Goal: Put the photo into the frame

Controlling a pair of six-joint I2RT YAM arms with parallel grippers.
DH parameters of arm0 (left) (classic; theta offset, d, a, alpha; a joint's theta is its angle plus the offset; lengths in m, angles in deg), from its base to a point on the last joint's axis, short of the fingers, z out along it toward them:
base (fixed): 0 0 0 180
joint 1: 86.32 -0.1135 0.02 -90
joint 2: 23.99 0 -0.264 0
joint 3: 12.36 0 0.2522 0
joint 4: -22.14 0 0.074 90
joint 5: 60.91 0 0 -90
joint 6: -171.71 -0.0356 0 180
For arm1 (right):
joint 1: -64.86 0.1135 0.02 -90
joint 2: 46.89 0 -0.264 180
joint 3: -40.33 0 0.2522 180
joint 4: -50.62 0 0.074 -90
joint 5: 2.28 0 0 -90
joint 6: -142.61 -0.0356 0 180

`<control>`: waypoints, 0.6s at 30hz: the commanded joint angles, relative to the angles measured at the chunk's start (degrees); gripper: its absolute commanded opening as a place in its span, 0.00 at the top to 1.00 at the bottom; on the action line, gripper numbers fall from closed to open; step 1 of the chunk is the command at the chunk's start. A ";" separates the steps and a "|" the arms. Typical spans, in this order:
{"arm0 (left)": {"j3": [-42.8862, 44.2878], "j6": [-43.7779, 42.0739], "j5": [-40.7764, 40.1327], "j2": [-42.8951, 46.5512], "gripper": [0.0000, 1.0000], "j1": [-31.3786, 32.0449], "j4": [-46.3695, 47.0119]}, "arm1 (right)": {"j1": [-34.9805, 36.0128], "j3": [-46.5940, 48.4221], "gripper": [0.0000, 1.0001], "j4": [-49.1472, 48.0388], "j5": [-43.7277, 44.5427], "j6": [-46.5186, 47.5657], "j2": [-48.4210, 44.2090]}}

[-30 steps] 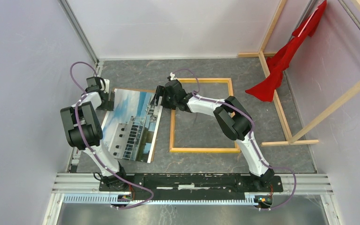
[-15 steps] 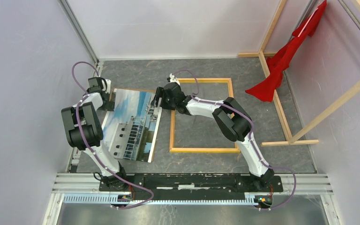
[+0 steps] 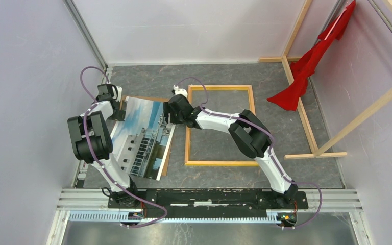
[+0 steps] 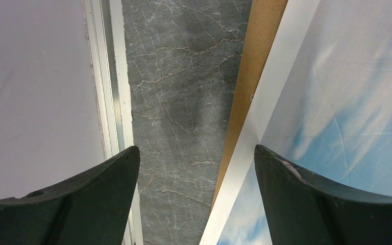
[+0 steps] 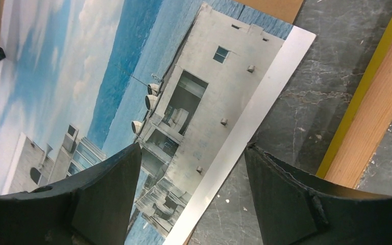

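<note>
The photo, a white building under blue sky, lies face up on the left of the table. In the left wrist view the photo has its white border running between the jaws. My left gripper is open astride the photo's far left edge. My right gripper is open above the photo's right edge, one finger over the print and one over bare table. The frame lies flat just right of the photo, its yellow and wood rail showing in the right wrist view.
A brown backing sheet lies under the photo and sticks out at its edges. Bare wooden beams with a red cloth stand at the right. Enclosure walls surround the table; a metal rail runs close to the left gripper.
My right gripper has moved only slightly, still over the photo's right edge. The photo has turned slightly on its backing. The left gripper has barely moved.
</note>
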 commanded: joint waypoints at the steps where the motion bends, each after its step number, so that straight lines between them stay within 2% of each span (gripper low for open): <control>1: -3.08 -0.60 3.24 -3.46 0.11 1.01 -2.80 | 1.34 3.56 0.19 2.80 3.60 3.92 -0.68; 12: -3.17 -0.43 2.94 -3.70 0.11 1.52 -2.84 | 1.94 3.29 0.19 2.62 5.65 6.55 -2.40; 18: -3.01 -0.14 2.75 -3.89 0.11 1.65 -2.80 | 2.04 -1.39 0.19 -2.70 3.97 5.45 -6.29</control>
